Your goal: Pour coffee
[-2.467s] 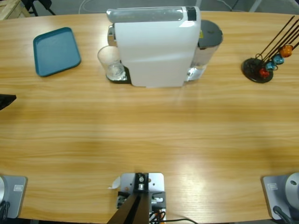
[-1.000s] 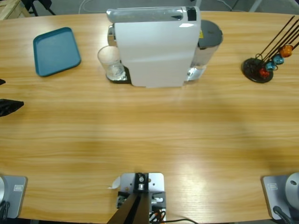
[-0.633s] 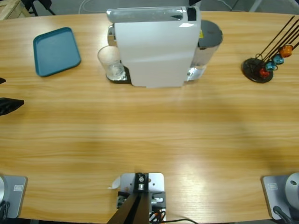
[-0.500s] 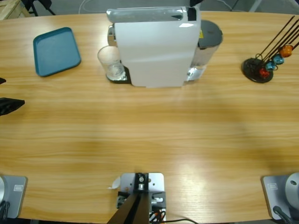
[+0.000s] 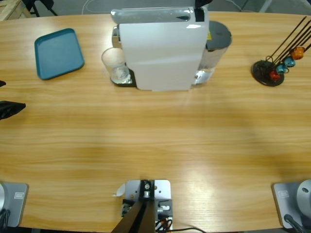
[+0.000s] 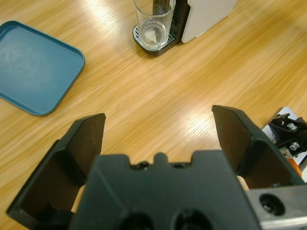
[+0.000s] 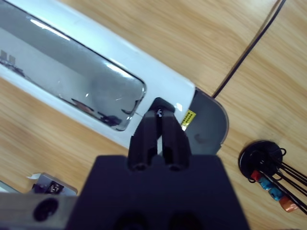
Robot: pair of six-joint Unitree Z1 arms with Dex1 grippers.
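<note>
Under the spout of the white coffee machine (image 5: 160, 48), a clear glass (image 5: 114, 65) stood upright on the dark drip tray (image 6: 149, 45), and no coffee could be made out in it; only a pale glint showed at its bottom. The glass was judged light, rigid, smooth and breakable, so it would best be taken around its mid-wall with gentle pressure and kept upright. The left gripper (image 6: 158, 132) was held with its jaws spread wide, well apart from the glass, with a blue tray (image 6: 33, 67) off to one side. The right gripper (image 7: 160, 117) was held with its jaws pressed together, empty, above the machine's top near the grey water tank (image 7: 206, 122). A capsule stand (image 5: 272, 70) stood well apart.
</note>
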